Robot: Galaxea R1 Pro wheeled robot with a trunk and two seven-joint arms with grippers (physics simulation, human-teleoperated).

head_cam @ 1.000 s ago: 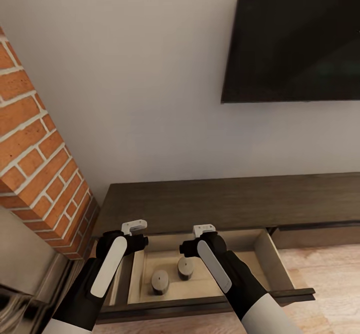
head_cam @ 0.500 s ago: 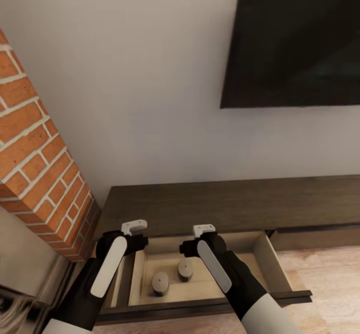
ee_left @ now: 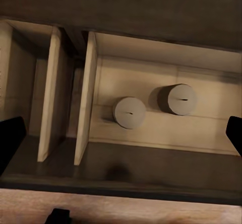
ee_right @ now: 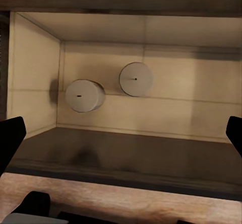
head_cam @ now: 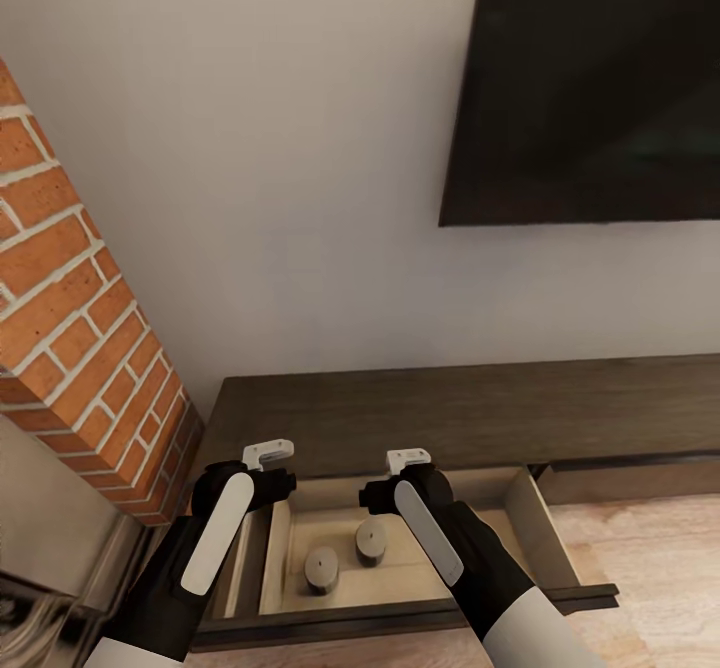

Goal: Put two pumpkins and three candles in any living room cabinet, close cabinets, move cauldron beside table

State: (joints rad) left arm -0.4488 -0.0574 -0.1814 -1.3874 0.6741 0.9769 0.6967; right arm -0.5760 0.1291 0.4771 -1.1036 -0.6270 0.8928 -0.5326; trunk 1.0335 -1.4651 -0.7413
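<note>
The long dark-brown cabinet (head_cam: 450, 408) stands against the wall with one drawer (head_cam: 400, 612) pulled out, its inside light beige. Two stubby beige candles stand in it side by side: one (head_cam: 322, 567) nearer the front, the other (head_cam: 371, 540) further back. The same pair shows in the left wrist view (ee_left: 129, 113) (ee_left: 177, 99) and the right wrist view (ee_right: 83, 95) (ee_right: 136, 79). My left gripper (head_cam: 247, 493) hangs open over the drawer's left wall. My right gripper (head_cam: 402, 493) hangs open above the candles. Neither holds anything. Pumpkins and cauldron are out of view.
A red brick column (head_cam: 70, 328) with a grey fireplace surround (head_cam: 50, 548) below it stands close on the left. A dark television (head_cam: 590, 88) hangs on the wall above the cabinet. Wooden floor (head_cam: 650, 548) lies to the right of the open drawer.
The whole head view has shifted slightly, so the camera moved. The candles stay in place in the drawer and both grippers remain open above it.
</note>
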